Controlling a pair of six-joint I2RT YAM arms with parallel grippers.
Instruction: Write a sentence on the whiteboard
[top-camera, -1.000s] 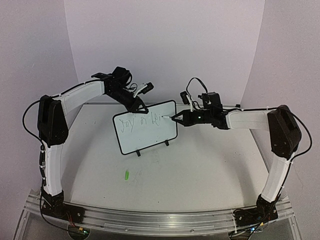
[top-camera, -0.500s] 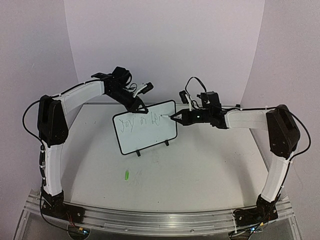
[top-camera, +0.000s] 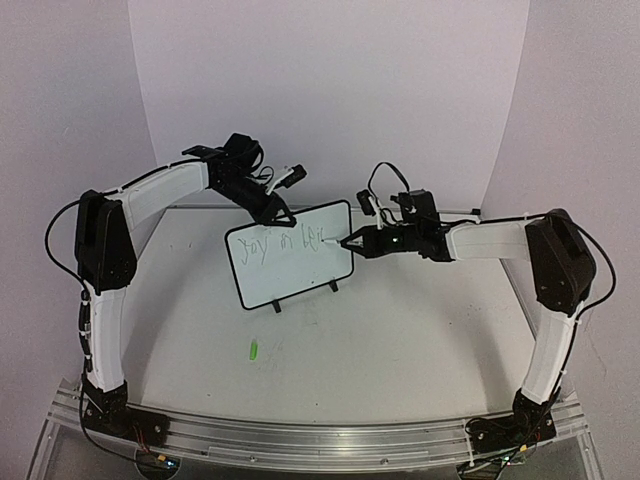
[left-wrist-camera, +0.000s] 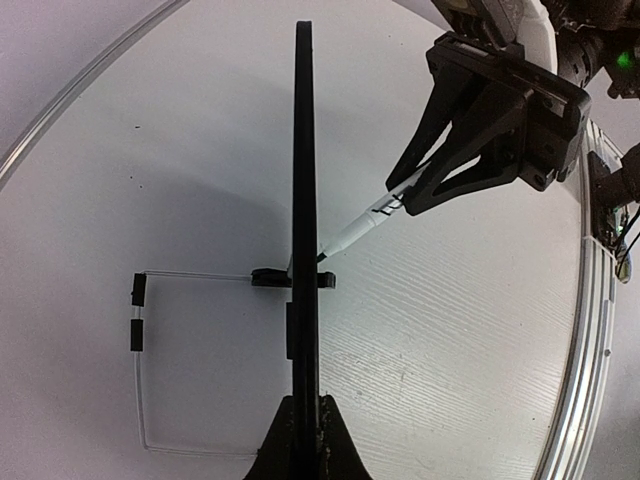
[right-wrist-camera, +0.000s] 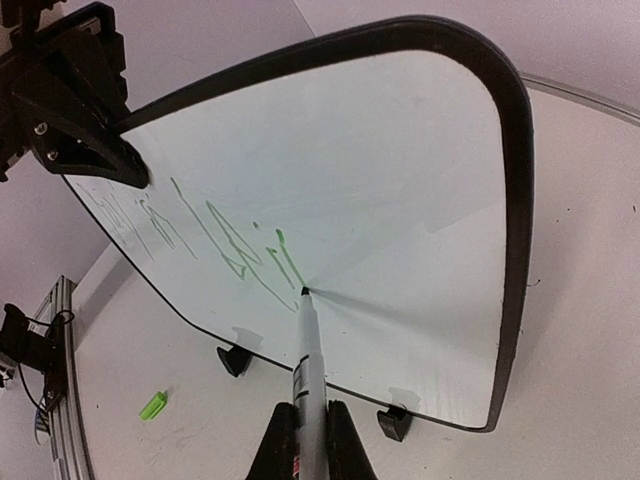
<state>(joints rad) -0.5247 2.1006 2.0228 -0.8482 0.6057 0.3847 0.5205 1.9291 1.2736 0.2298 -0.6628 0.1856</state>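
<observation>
Tip of marker (right-wrist-camera: 308, 350) lower on whiteboard (top-camera: 290, 275); right gripper (top-camera: 362, 241) still clamped

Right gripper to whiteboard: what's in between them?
Only the marker: clamped in the right gripper, its tip touches the whiteboard beside the sentence. The right wrist view shows it.

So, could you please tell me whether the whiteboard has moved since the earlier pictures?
No. The whiteboard stands where it was, its feet equally far from the small green piece.
</observation>
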